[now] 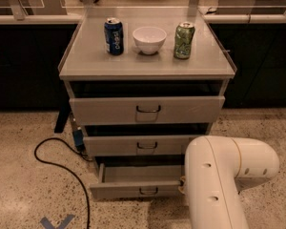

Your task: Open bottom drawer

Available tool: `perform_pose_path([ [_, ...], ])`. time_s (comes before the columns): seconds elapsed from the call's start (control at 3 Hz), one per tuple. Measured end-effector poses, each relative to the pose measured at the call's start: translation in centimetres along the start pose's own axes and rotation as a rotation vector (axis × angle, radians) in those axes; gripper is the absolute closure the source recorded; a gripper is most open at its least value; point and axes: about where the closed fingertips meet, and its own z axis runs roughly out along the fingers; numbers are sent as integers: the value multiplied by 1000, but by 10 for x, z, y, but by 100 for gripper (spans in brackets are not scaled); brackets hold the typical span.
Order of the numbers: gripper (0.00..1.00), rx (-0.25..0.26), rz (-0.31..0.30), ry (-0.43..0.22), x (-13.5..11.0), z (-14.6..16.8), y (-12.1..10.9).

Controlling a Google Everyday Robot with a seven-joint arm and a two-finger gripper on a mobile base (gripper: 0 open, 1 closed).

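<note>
The bottom drawer (133, 189) is the lowest and shallowest of three pale grey fronts on the cabinet. It stands pulled out, with its flat grey tray (138, 173) showing behind the front and a small dark wire handle (148, 192) at its middle. My white arm (219, 180) fills the lower right and reaches down beside the drawer's right end. The gripper is hidden behind the arm, near the drawer's right side.
The top drawer (147, 109) and middle drawer (145, 145) sit above. On the cabinet top stand a blue can (114, 36), a white bowl (149, 39) and a green can (184, 40). A black cable (52, 159) loops on the speckled floor at left. Dark counters stand behind.
</note>
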Motion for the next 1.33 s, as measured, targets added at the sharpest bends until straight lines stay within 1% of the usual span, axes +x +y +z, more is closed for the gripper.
perform_pose_path([
  [0.33, 81, 0, 0, 0, 0, 0, 0],
  [1.33, 12, 0, 0, 0, 0, 0, 0],
])
